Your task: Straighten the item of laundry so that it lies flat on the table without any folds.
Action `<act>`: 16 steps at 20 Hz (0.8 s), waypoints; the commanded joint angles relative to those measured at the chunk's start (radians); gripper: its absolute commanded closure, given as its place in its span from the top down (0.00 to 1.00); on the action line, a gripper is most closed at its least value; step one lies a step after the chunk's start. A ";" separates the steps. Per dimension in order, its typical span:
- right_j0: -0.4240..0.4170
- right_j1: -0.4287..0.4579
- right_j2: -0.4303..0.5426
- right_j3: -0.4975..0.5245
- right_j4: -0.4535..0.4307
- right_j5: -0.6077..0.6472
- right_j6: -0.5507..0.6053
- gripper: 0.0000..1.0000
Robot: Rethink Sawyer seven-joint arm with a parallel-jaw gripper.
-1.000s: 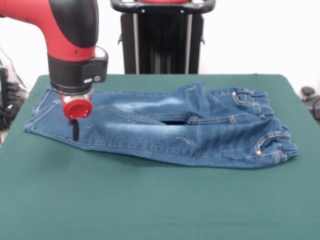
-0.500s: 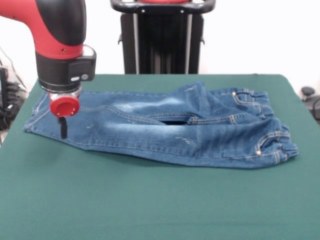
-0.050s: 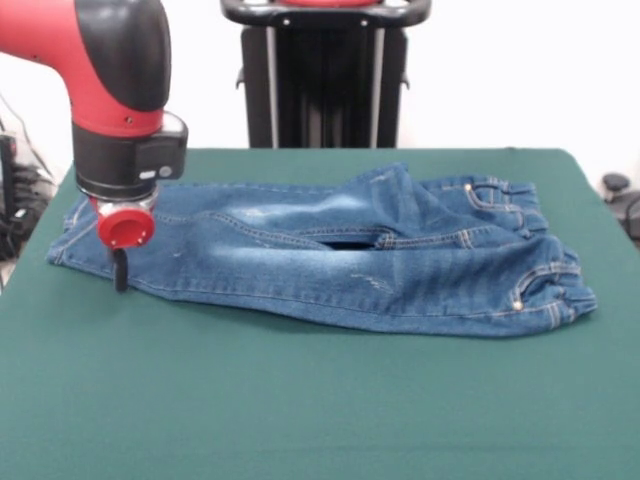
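The jeans (image 3: pixel 330 255) lie across the far half of the table (image 3: pixel 300 400), legs running to the picture's left and the waistband at the right. The two legs sit side by side with a dark slit between them near the crotch. One raised fold stands up at the middle of the far leg, just left of the waistband; the elastic waist is bunched at the right end. The near leg looks mostly flat, with faded patches along it.

The gripper (image 3: pixel 121 270) hangs at the left end of the jeans, over the cuff of the near leg, below the arm's red cap. One dark finger shows clearly, its tip at or just above the denim near the cuff's front edge; whether it touches cannot be told. The gripper is spread wide, and no cloth is seen lifted by it.

Against the earlier frames, the arm has shifted left along the leg toward the cuff and sits slightly lower. The jeans show no change in outline or fold.
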 commanded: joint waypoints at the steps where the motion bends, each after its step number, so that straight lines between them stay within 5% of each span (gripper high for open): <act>1: -0.005 0.062 0.058 0.121 -0.052 -0.077 -0.020 1.00; 16: -0.056 0.063 0.097 0.160 -0.062 -0.083 -0.063 1.00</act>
